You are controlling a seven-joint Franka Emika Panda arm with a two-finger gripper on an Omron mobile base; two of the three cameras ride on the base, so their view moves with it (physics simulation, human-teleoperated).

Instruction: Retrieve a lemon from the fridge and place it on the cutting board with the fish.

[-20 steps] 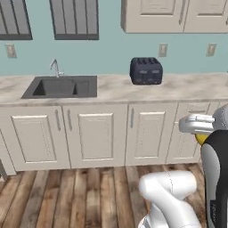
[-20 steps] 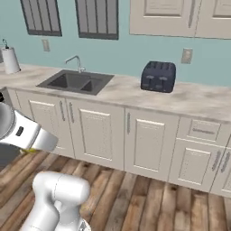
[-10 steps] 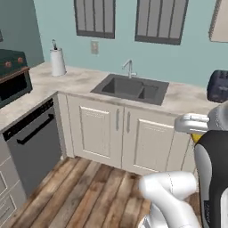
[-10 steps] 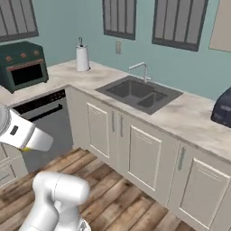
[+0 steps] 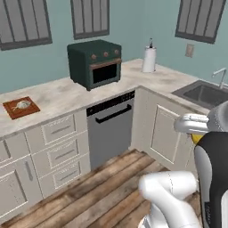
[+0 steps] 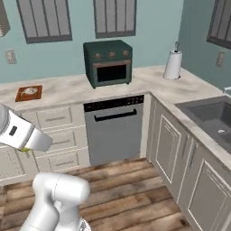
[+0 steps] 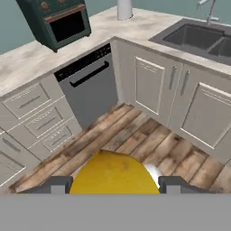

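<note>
Your fingers [image 7: 113, 186] are grasping the lemon [image 7: 113, 173]; you've yet to reach the cutting board [image 5: 20, 107] with the fish [image 5: 22, 105].

The claw [image 7: 110, 184] is clamped on the lemon [image 7: 113, 173], arm folded close above the base

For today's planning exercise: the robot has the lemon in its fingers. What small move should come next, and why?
Probably drive the base left along the counter toward the cutting board. The lemon sits clamped between the fingers, while the board with the fish lies far off at the counter's left end, past the dishwasher.
</note>
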